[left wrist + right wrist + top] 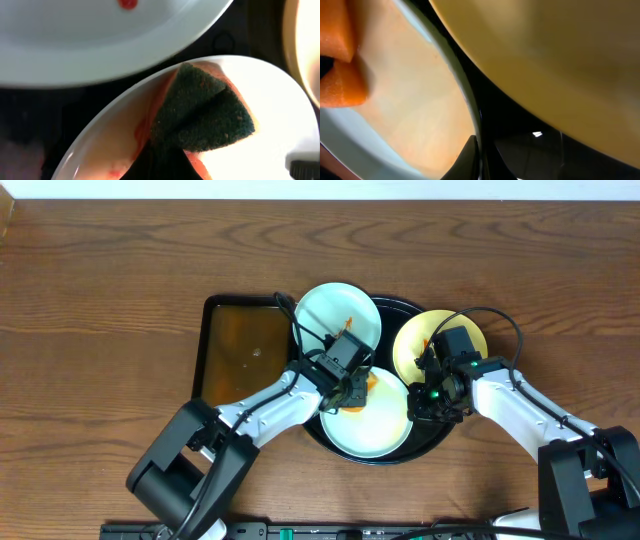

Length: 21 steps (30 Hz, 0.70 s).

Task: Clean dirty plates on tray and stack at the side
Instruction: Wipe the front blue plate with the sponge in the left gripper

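Observation:
The black round tray [432,442] holds three plates. A pale blue plate [335,308] with a sauce mark lies at the back left and the pale yellow plate [412,348] at the right. A second pale blue plate [372,432] lies at the front. My left gripper [352,387] is shut on a folded sponge, green face [200,112] up on the front plate [270,90], amid orange smears. My right gripper [432,394] clamps that plate's right rim [465,95]. In the right wrist view one finger [476,159] lies against the rim, with the sponge's orange side [337,60] at the left.
A smaller rectangular brown tray [240,345] lies just left of the black tray. Dark wood-grain tabletop [100,330] stretches to the left and right. The yellow plate [545,60] overhangs close above my right gripper. The back blue plate [75,45] carries a red spot.

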{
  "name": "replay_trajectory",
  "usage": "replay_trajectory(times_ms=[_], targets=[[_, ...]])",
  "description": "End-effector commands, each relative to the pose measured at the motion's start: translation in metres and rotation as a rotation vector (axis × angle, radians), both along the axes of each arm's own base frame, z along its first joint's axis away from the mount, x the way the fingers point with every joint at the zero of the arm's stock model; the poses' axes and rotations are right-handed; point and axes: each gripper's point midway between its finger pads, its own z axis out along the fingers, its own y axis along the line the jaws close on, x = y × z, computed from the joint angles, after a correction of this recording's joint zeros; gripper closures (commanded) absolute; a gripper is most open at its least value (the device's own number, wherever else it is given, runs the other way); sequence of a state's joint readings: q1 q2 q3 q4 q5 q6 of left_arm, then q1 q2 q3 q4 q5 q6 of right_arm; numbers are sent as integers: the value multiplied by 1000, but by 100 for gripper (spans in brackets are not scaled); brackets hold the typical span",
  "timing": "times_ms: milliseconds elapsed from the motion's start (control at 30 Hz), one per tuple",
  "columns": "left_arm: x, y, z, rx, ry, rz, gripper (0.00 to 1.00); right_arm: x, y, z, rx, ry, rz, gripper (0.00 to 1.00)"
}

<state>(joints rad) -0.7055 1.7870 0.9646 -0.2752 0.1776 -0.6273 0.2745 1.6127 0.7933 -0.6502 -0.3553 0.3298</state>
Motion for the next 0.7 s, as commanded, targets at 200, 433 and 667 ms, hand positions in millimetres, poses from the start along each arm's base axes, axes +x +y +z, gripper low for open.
replay_trajectory(times_ms=[200, 433, 667], targets=[[-15, 56, 4, 185, 35, 163, 93, 0, 3, 0, -8, 4, 8, 97], [0, 58, 54, 123, -114, 99, 92, 0, 3, 0, -9, 3, 8, 97], [21, 101, 92, 168, -242, 232, 92, 0, 3, 0, -8, 3, 8, 90]])
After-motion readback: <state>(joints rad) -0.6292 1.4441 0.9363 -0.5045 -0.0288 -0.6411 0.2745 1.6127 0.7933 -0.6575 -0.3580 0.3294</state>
